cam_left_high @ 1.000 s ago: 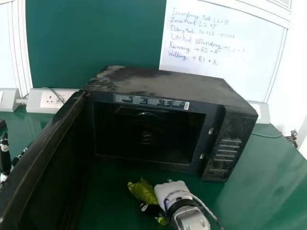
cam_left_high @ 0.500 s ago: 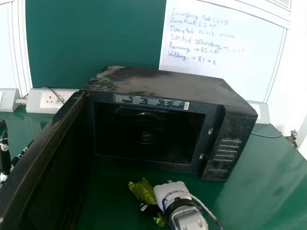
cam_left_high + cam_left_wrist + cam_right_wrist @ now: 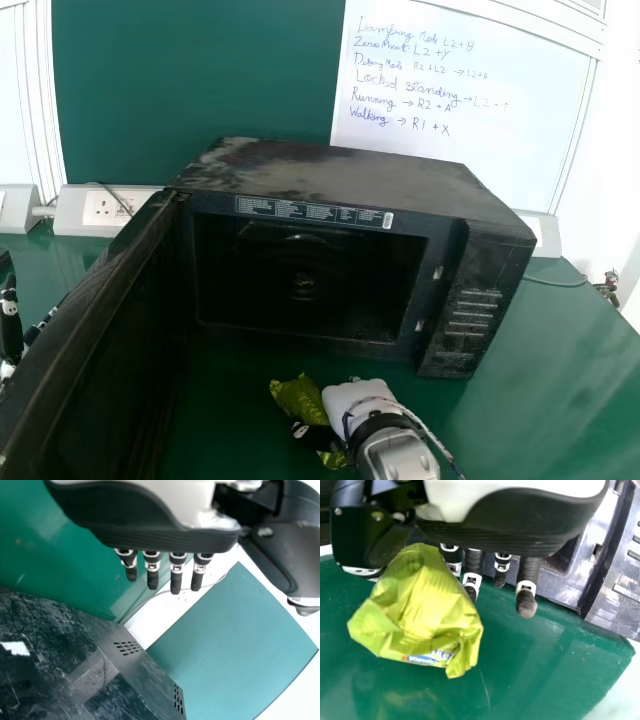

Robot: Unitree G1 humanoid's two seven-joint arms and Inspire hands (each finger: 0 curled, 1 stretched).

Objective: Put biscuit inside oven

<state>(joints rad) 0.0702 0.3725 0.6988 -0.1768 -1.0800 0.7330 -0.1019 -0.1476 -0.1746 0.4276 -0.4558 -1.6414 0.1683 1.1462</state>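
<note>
Well, the green biscuit packet has crept only slightly rightward, lower centre of the frame, in front of the oven. The right hand pinches it between thumb and fingers, partly closed, so the loading seems still ahead. The oven's door stands open at left. The left hand has its fingers loosely straight, holding nothing. Underneath is a glossy green tabletop; a whiteboard fills the upper right.

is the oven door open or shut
Open: the door stands out from the left side of the oven, leaving its cavity uncovered in front.
</note>
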